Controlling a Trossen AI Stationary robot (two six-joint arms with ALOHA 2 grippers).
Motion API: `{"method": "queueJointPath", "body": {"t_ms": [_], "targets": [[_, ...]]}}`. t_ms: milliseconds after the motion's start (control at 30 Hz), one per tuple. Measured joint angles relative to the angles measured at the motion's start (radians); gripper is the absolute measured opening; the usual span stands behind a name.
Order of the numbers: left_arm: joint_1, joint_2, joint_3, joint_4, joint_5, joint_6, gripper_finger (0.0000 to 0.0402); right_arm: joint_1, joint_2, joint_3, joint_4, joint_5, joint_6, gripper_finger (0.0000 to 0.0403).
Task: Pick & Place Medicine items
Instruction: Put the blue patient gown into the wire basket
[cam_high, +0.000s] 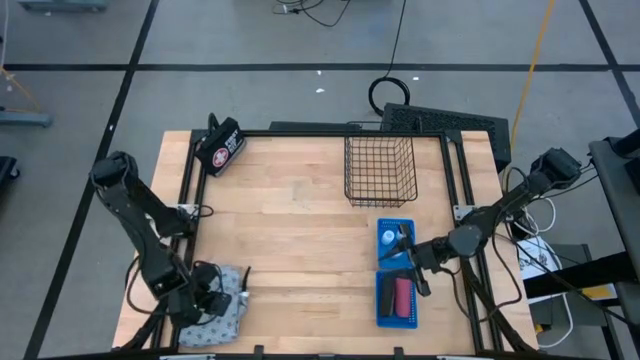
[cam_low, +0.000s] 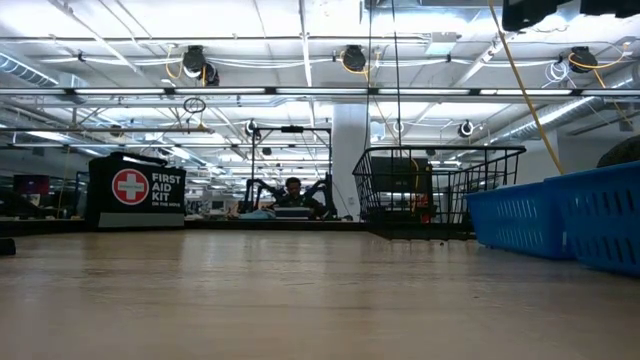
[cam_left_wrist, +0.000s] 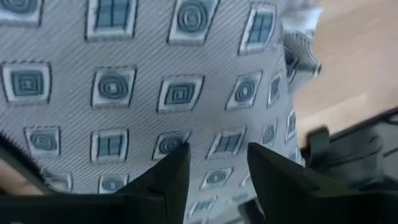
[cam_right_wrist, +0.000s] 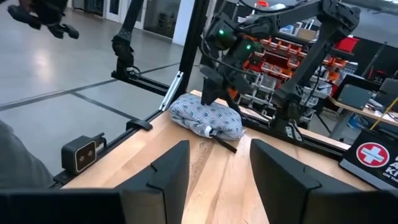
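Observation:
The grey-white patterned pouch (cam_high: 228, 312) lies on the table's near left corner and fills the left wrist view (cam_left_wrist: 155, 81). My left gripper (cam_left_wrist: 214, 155) points steeply down right over it, open; the right wrist view shows it above the pouch (cam_right_wrist: 205, 118). My right gripper (cam_right_wrist: 217, 158) hangs level and open over the blue trays (cam_high: 381, 318), pointing toward the table's left, with nothing between its fingers. A pink piece (cam_high: 404, 294) and a black piece (cam_high: 388, 293) lie in the near tray. My left gripper comes at the pouch's top (cam_left_wrist: 214, 134) from above, its fingertips (cam_left_wrist: 177, 158) apart on the patterned cloth. Whether they touch the cloth I cannot tell. The pouch lies flat on the table.
A black wire basket (cam_high: 380, 170) stands at the far middle right. The black first aid kit (cam_high: 220, 148) sits at the far left corner. A second blue tray (cam_high: 383, 228) lies beyond the near one. Bare wood spans the table's middle.

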Motion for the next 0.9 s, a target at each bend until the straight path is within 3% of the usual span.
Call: {"method": "queueJointPath", "body": {"t_ms": [167,367,533,733,900], "targets": [[-0.001,0.019,-0.065,0.031,-0.034,-0.014,0.017,0.0,0.0,0.0,0.0,-0.002,0.0,0.0156],[0.049,0.073,-0.169,0.195,-0.091,0.005,0.017,0.0,0.0,0.0,-0.001,-0.002,0.0,0.0155],[0.1,0.092,-0.214,0.245,-0.289,0.037,0.017,0.0,0.0,0.0,-0.001,-0.002,0.0,0.0155],[0.202,0.099,-0.223,0.29,-0.589,0.329,0.017,-0.002,0.0,0.0,-0.001,-0.002,-0.002,0.0155],[0.357,0.098,-0.223,0.311,-0.632,0.603,0.017,-0.005,0.0,0.0,-0.001,-0.001,-0.007,0.0155]]}}
